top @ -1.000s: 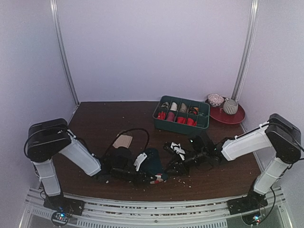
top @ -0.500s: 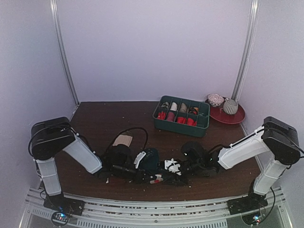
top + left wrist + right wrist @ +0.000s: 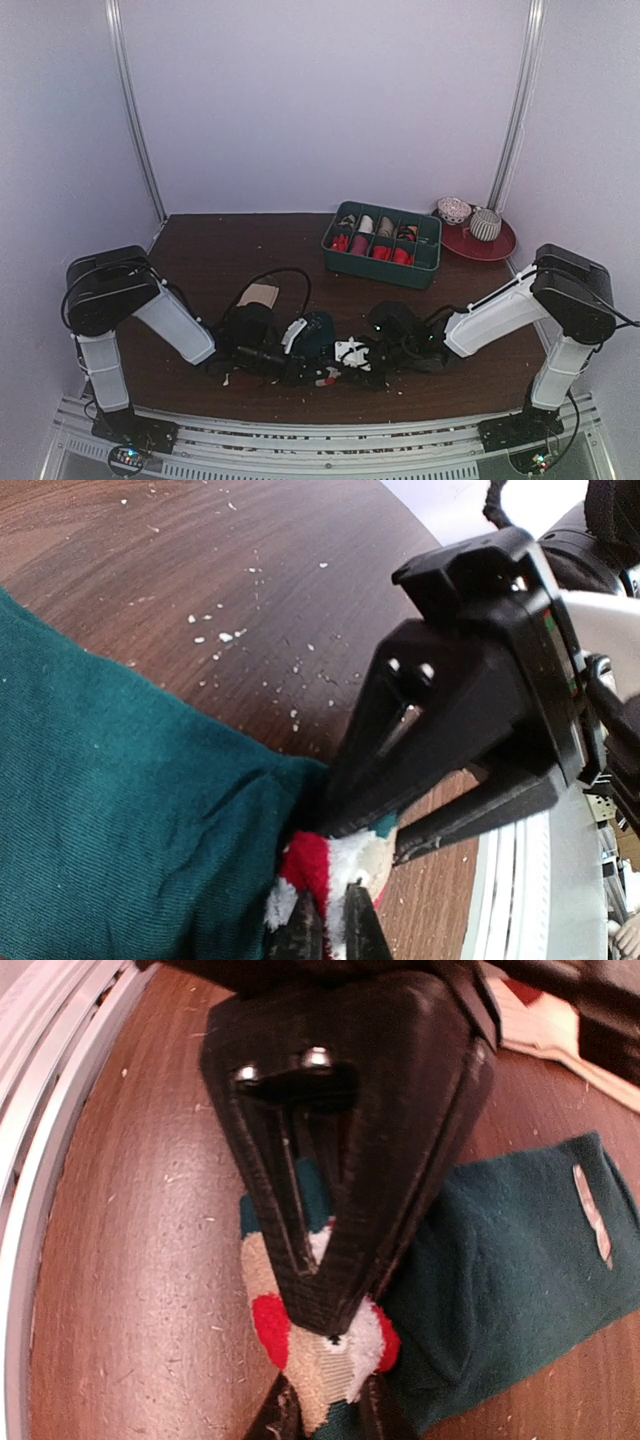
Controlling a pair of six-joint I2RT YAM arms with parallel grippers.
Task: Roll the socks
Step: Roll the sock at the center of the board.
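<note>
You are working in a robotics lab test cell, not a home. Plain white walls [image 3: 320,100] with metal corner posts [image 3: 135,120] box in a brown wood-grain table [image 3: 230,250]. The left arm [image 3: 170,325] and right arm [image 3: 500,310] stand on an aluminium rail [image 3: 300,435] at the near edge, with cables showing. What lies on the table reads as staged household props: a teal sock [image 3: 110,810], a striped sock [image 3: 335,1355], a green divided tray [image 3: 380,268] and a red plate [image 3: 500,245].
</note>
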